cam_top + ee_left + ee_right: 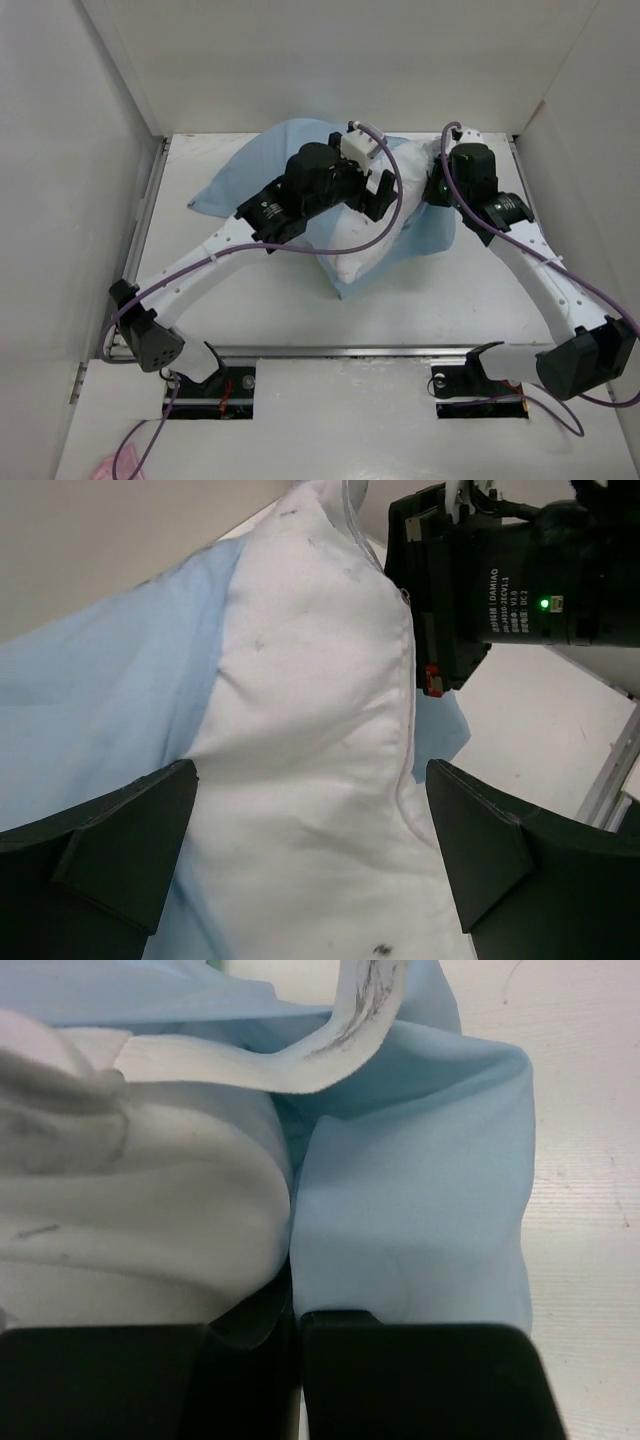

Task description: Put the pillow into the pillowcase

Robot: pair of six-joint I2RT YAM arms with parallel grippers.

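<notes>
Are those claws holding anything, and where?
The right gripper pinches the thin light-blue cloth pillowcase at a fold beside the plump white pillow; the left gripper, open, holds nothing.

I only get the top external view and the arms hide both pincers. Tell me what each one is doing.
Observer: In the left wrist view, the left pincer is open, its fingers wide apart with the pillow between them.
Operator: Now the right one.
Observer: In the right wrist view, the right pincer is shut on a fold of the pillowcase, its light blue face showing.
Operator: Report where the pillow sits there.
Observer: It presses against the blue cloth just left of the pinch, with a white tag arching above.
</notes>
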